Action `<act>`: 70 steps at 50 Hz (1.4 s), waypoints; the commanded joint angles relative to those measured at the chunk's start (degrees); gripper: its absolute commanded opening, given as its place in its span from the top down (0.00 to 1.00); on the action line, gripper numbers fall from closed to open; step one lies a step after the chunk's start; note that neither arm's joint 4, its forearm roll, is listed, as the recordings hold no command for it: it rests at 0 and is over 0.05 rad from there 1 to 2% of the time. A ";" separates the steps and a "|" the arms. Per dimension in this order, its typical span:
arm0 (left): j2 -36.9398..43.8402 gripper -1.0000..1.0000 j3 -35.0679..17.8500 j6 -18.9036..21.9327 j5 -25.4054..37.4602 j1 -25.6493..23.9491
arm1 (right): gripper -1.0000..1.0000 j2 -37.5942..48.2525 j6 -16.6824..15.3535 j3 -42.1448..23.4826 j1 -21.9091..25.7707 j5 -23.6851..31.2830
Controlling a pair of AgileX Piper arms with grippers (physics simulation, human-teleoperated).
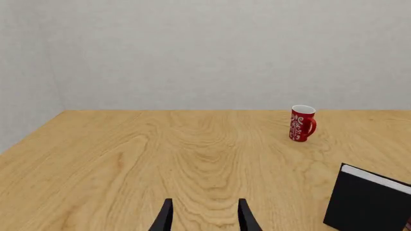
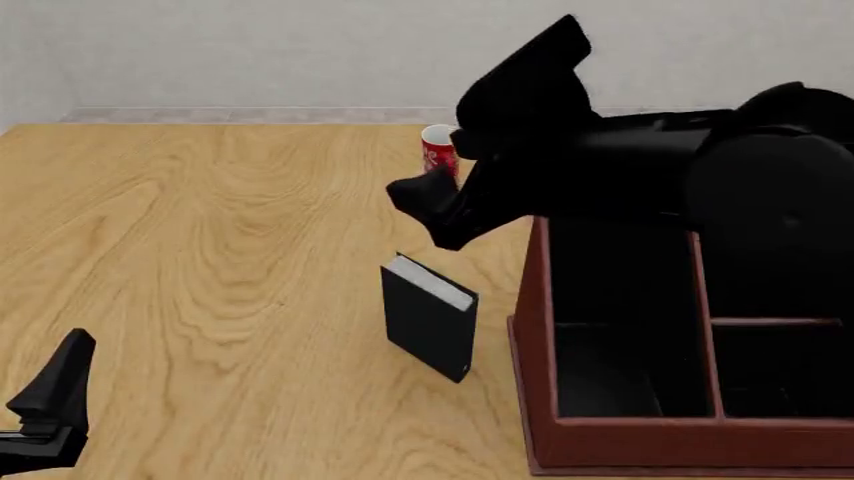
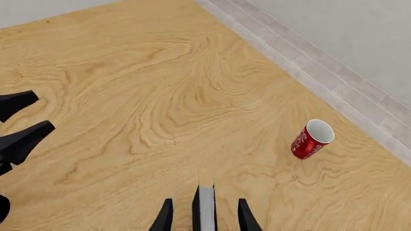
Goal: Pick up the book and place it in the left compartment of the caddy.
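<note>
Black hardcover book (image 2: 429, 317) with white page edges is seen standing upright on the light wooden desk (image 2: 200, 250), just beside the left wall of the large red-brown wooden caddy (image 2: 541, 330), at about nine o'clock from it in the front view. The caddy's long, black-lined left compartment (image 2: 607, 330) is shown holding nothing. In the right wrist view, the book's top edge (image 3: 205, 207) is seen between the two fingers of the right gripper (image 3: 205, 216), whose jaws are spread apart on either side of it; contact with the covers cannot be told. In the front view the right gripper is hidden behind its own black arm, above the book at about twelve o'clock. The left gripper (image 1: 204, 216) is held low over bare desk with its jaws released, the book (image 1: 369, 199) lying well apart from it. A red patterned mug (image 2: 439, 150) is seen standing beyond the book, near the desk's far edge.
</note>
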 commanded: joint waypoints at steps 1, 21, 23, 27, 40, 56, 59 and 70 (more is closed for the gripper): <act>0.00 0.00 0.00 0.00 0.00 0.00 | 0.00 4.19 0.25 -2.43 0.15 1.58; 0.00 0.00 0.00 0.00 0.00 0.00 | 0.00 8.31 2.75 -2.62 0.63 1.10; 0.00 0.00 0.00 0.00 0.00 0.00 | 0.00 8.76 2.92 -2.28 0.53 0.83; 0.00 0.00 0.00 0.00 0.00 0.00 | 0.00 9.37 3.24 -2.01 0.49 0.54; 0.00 0.00 0.00 0.00 0.00 0.00 | 0.00 10.92 4.43 -1.00 0.83 -0.23; 0.00 0.00 0.00 0.00 0.00 0.00 | 0.00 11.30 4.19 0.23 -0.29 -0.56; 0.00 0.00 0.00 0.00 0.00 0.00 | 0.00 11.27 4.07 0.43 -0.40 -0.61; 0.00 0.00 0.00 0.00 0.00 0.00 | 0.00 11.67 3.89 1.14 -0.96 -1.11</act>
